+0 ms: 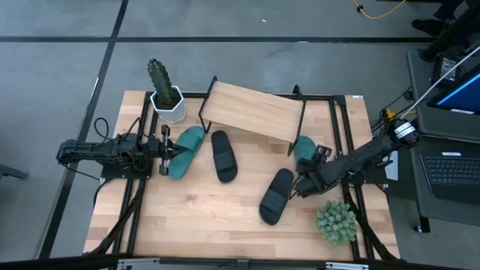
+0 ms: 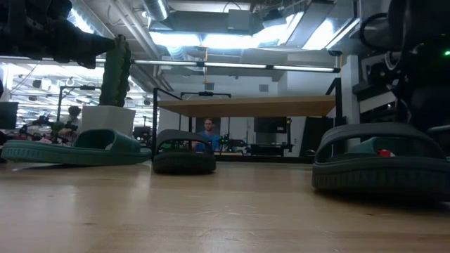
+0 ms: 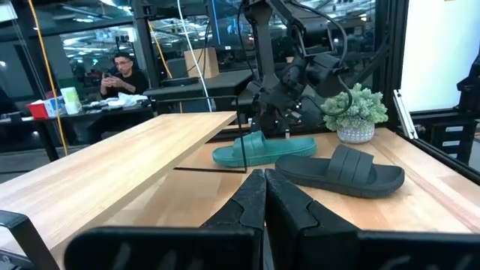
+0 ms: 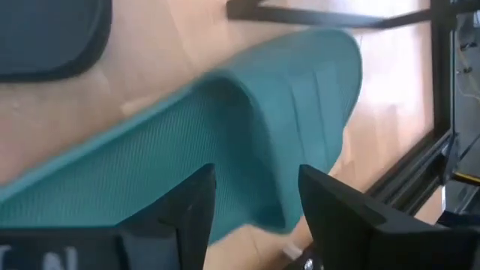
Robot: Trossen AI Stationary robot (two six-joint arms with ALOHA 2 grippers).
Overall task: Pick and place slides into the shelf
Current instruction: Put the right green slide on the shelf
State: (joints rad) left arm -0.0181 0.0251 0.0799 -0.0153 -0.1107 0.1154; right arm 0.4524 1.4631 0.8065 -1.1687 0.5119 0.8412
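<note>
Four slides lie on the table, none on the shelf (image 1: 253,110): a teal one (image 1: 185,151) and a black one (image 1: 223,155) on the left in front of it, another black one (image 1: 277,196) further right, and a second teal one (image 1: 304,151) by the shelf's right leg. Partly open, the right gripper (image 1: 305,182) sits over that second teal slide (its fingers (image 4: 191,217) straddle the strap), not pinching it. Pressed shut and holding nothing, the left gripper (image 1: 166,152) hovers high above the left teal slide.
</note>
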